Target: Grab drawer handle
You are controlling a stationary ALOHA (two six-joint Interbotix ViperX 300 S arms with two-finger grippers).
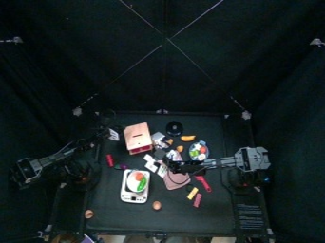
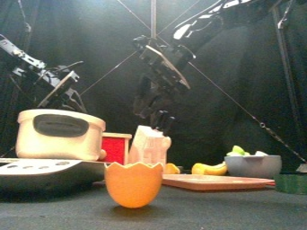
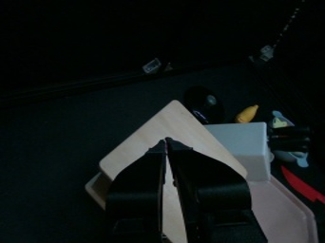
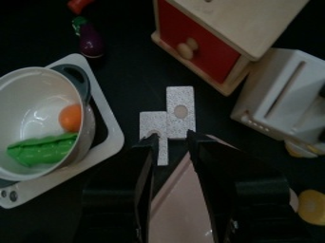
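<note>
1. the left gripper [image 3: 166, 163] is resting at the table's left side, its jaws lying together with nothing between them, and it is taking no part in the job as far as the pictures show.
2. the drawer [image 1: 136, 136] is sitting in the left-centre of the table; in the right wrist view its red front is facing the camera with the pale round handle [image 4: 188, 45] showing on it, beside the white toaster [image 4: 287, 92].
3. the right gripper [image 4: 176, 142] is hanging over the middle of the table, its jaws standing a little apart and holding nothing; the two pale cards [image 4: 169, 118] are lying just ahead of the tips.
4. the grab is not yet done: the handle is lying ahead of the fingers and well apart from them, with the pale cards between.
5. what is left, probably, is moving forward past the cards, lining the gap up with the knob, and closing; how low the jaws are riding is hard to judge here.
</note>
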